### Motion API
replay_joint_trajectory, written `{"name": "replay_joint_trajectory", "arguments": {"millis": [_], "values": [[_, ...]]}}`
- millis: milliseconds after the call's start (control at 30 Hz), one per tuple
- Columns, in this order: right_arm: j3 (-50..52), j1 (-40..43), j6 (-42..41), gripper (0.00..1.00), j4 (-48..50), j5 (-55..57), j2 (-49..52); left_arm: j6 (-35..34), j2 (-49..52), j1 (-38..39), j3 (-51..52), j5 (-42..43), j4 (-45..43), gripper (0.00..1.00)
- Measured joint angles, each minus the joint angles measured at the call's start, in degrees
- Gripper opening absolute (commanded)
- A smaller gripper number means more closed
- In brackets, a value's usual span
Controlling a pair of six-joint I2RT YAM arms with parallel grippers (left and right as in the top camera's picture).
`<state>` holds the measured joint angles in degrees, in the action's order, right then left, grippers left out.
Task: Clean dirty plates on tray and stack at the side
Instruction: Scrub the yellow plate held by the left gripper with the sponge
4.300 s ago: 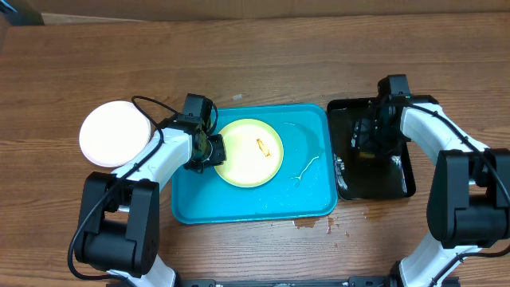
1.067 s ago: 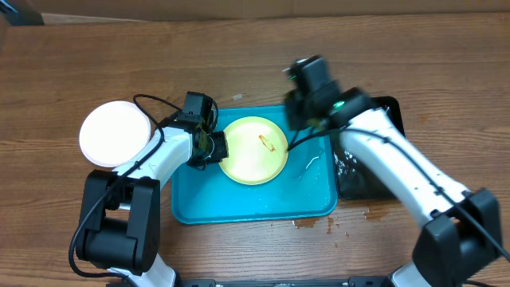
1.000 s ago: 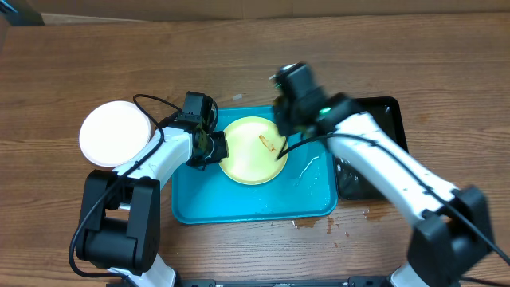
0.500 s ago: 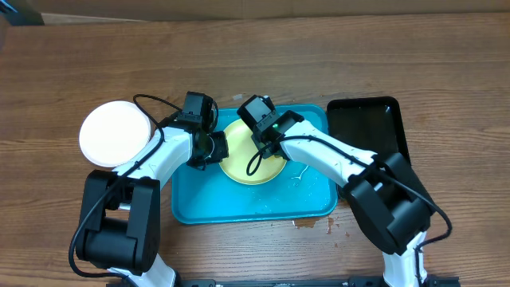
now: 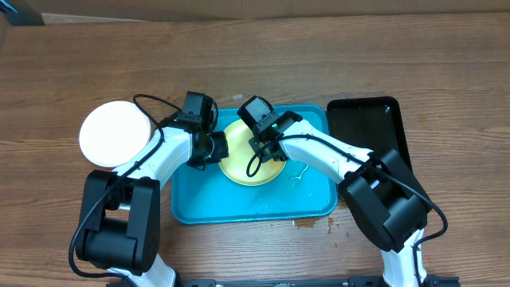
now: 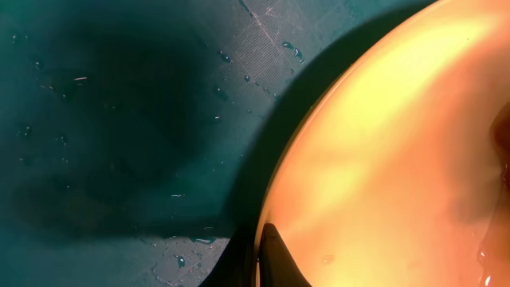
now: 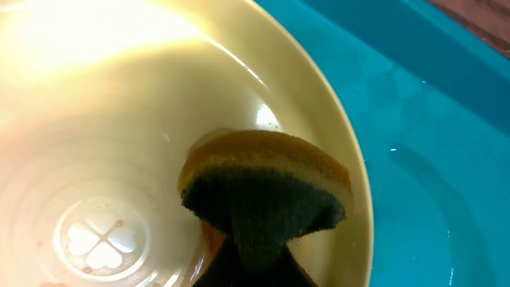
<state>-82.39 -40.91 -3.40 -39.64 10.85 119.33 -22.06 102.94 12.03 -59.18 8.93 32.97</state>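
Observation:
A pale yellow plate point(image 5: 239, 166) lies in the turquoise tray point(image 5: 205, 199). My left gripper point(image 5: 217, 148) is shut on the plate's left rim; in the left wrist view its fingertips point(image 6: 271, 259) pinch the edge of the plate point(image 6: 398, 159) above the wet tray point(image 6: 119, 119). My right gripper point(image 5: 268, 148) is over the plate's right half, shut on a yellow and dark green sponge point(image 7: 263, 187). The sponge presses against the plate's inner wall point(image 7: 119, 112), with a red-orange smear just beside it. A white plate point(image 5: 115, 133) sits on the table left of the tray.
A glossy black tray point(image 5: 368, 127) lies to the right of the turquoise one. Water drops and a thin white strand point(image 5: 307, 168) lie on the tray floor. Small brown spills point(image 5: 311, 224) mark the wooden table at the tray's front right corner.
My right arm swung left from the black tray with the sponge and came down onto the yellow plate. My left gripper stayed on the plate's rim.

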Motion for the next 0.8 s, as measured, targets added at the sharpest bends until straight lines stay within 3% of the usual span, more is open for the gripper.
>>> {"name": "replay_joint_trajectory", "arguments": {"millis": [800], "values": [[-0.22, 1.88, -4.76, 0.04, 0.5, -7.37, 0.02, 0.0, 0.0, 0.0, 0.0, 0.04, 0.0, 0.04]]}}
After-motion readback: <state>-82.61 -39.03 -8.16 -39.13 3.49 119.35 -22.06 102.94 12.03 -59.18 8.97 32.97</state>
